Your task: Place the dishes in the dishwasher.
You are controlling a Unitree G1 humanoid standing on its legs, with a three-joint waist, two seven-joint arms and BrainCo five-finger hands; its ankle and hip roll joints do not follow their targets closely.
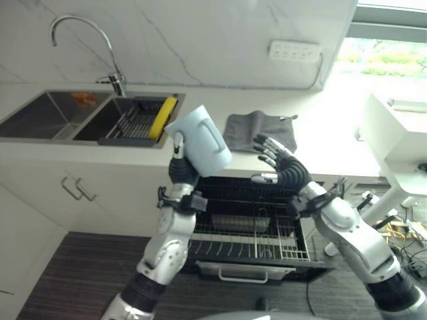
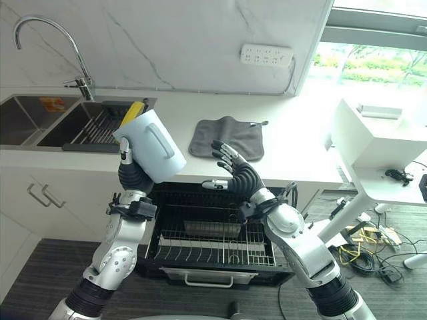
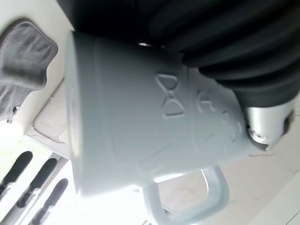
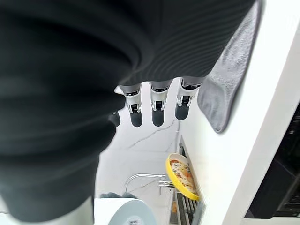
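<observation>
A pale blue mug [image 1: 200, 141] with a handle is held up, tilted, above the counter's front edge. My left hand [image 1: 181, 171] is shut on it from below and behind; its dark cover lies over the mug [image 3: 140, 122] in the left wrist view. Below, the dishwasher's wire rack [image 1: 288, 241] is pulled out. My right hand [image 1: 277, 164] hovers open just right of the mug, its straight fingers [image 4: 158, 110] spread and touching nothing. A yellow plate [image 1: 163, 117] stands in the sink's dish rack [image 1: 130, 125].
A grey cloth [image 1: 260, 131] lies on the white counter behind my right hand. The double sink [image 1: 40, 113] and a curved faucet [image 1: 87, 27] are at the back left. A white table [image 1: 393, 133] stands at the right. Cupboard doors sit left of the dishwasher.
</observation>
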